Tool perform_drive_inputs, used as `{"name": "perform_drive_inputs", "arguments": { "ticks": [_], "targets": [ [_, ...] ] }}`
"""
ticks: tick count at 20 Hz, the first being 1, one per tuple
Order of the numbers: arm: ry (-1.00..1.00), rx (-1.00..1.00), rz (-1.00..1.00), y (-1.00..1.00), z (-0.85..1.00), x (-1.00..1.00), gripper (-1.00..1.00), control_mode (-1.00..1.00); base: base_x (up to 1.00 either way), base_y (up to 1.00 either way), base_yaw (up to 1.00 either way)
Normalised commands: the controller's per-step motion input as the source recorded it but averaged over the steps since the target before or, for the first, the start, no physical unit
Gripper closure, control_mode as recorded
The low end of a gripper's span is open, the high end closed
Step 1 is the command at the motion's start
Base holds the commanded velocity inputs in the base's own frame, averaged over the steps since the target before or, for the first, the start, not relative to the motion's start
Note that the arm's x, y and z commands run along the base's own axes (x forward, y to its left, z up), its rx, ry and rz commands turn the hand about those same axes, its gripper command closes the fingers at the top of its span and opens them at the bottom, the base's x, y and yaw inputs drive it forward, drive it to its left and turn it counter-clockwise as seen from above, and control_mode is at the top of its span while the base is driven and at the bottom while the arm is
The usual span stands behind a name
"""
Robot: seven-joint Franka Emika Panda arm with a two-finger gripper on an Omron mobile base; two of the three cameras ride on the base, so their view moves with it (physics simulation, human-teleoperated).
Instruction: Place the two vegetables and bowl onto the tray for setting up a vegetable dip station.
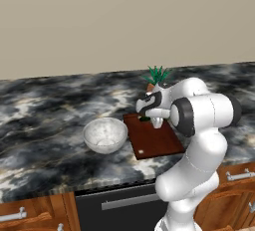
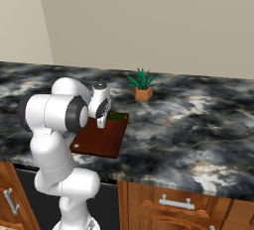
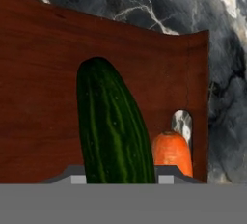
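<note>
Hand view shows the cucumber (image 3: 113, 126) lying on the tray (image 3: 43, 92) beside the carrot (image 3: 172, 153); whether the gripper (image 1: 156, 122) grips it I cannot tell. Left on the tabletop (image 1: 45, 105), the glassy bowl (image 1: 105, 134) looks rigid, slick and breakable, so pinching its rim seems best.

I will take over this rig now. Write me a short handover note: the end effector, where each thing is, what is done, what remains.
End effector: low over the far end of the flat dark reddish-brown wooden tray, at the elongated dark green cucumber; whether it grips it I cannot tell.
Cucumber: over the tray in the hand view.
Small orange carrot: beside the cucumber, by the tray's slot handle.
Round translucent whitish bowl: on the marble counter, left of the tray.
Done: carrot appears placed. Left: confirm the cucumber's release, then move the bowl.
</note>
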Motion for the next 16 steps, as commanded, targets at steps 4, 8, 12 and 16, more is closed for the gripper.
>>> {"name": "perform_drive_inputs", "arguments": {
  "ticks": [4, 8, 12, 16],
  "targets": [
    [0.00, 0.00, 0.06, 0.00, -0.11, 0.17, 1.00, -1.00, 0.00, 0.00, 0.00],
    [0.00, 0.00, 0.05, 0.00, -0.04, 0.16, 1.00, -1.00, 0.00, 0.00, 0.00],
    [0.00, 0.00, 0.04, 0.00, -0.02, 0.16, 1.00, -1.00, 0.00, 0.00, 0.00],
    [0.00, 0.00, 0.03, 0.00, -0.08, 0.16, 1.00, -1.00, 0.00, 0.00, 0.00]
  ]
}}
